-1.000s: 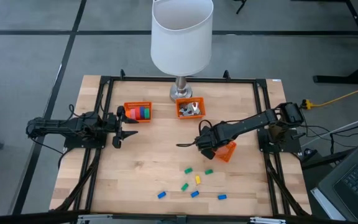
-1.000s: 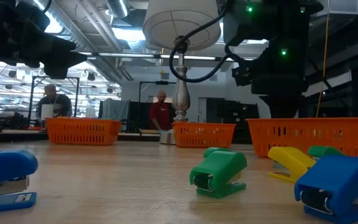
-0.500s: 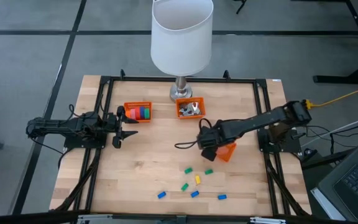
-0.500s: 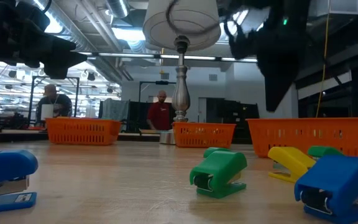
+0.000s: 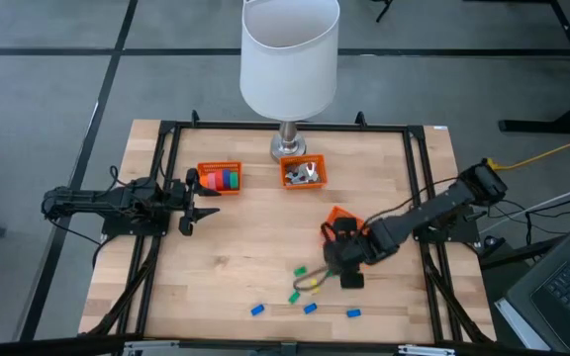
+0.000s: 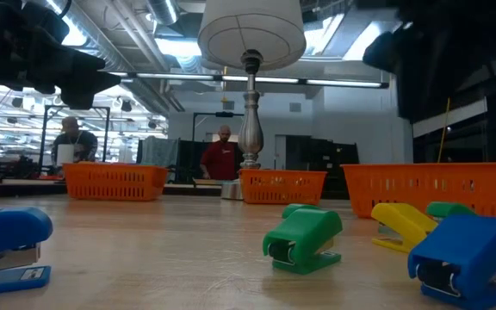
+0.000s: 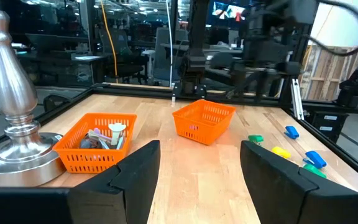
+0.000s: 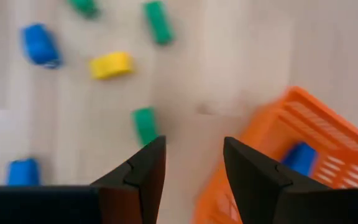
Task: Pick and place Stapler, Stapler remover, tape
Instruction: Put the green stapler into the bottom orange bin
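Right gripper point(image 8: 191, 180) shifted toward staplers point(image 5: 314, 285), empty, fingers apart; left gripper point(image 7: 197, 180) wide; no legible writing.

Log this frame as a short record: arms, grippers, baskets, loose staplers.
left gripper: open, empty, waiting at the table's left edge
right gripper: open, empty, above the loose staplers
tape basket: back left, holds tape rolls
middle basket: by the lamp, holds silvery pieces
right basket: one blue stapler inside

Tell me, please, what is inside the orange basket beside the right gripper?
Through the open top of the orange basket, the right wrist view shows one blue stapler. The gripper's finger and the picture's edge cut off the rest of the inside, so anything more cannot be seen.
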Robot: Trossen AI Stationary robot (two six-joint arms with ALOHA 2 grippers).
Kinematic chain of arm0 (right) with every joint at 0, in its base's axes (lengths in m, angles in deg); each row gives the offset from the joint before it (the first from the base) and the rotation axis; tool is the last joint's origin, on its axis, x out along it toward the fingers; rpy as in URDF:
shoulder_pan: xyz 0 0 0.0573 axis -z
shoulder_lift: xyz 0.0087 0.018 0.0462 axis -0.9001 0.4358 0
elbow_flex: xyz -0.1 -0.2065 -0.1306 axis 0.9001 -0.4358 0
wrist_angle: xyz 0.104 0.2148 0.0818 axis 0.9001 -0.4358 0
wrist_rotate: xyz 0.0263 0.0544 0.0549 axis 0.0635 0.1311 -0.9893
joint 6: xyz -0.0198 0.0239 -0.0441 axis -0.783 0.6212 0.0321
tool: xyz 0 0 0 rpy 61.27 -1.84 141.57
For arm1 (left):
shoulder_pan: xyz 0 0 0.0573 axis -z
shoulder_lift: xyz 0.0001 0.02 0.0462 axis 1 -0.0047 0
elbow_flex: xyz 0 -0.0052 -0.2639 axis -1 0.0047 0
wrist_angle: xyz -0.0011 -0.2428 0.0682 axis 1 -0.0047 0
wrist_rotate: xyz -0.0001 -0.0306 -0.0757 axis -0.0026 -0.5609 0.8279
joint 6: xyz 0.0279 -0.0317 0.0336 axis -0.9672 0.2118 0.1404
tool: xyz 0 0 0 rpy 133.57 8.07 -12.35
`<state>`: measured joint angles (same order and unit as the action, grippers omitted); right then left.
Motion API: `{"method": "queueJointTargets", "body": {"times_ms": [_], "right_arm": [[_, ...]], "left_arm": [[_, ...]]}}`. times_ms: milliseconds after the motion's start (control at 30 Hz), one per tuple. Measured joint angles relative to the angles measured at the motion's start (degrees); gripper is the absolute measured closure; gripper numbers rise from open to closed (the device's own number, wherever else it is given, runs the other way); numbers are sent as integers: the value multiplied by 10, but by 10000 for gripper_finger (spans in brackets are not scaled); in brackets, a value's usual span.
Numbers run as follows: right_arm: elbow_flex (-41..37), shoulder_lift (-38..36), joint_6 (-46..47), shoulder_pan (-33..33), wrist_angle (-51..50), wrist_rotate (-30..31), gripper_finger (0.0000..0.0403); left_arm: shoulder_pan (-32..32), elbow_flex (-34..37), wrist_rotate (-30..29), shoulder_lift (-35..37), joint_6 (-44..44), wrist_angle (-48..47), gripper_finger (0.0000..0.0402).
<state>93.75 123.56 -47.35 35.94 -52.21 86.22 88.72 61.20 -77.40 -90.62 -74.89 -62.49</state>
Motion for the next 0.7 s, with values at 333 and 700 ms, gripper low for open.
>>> {"method": "queueJointTargets", "body": {"times_ms": [333, 700], "right_arm": [[-4, 0, 16, -72, 29, 3, 238], [-102, 1, -14, -65, 204, 5, 238]], "left_arm": [[0, 0, 0, 0, 0, 0, 183], [0, 0, 0, 0, 0, 0, 183]]}}
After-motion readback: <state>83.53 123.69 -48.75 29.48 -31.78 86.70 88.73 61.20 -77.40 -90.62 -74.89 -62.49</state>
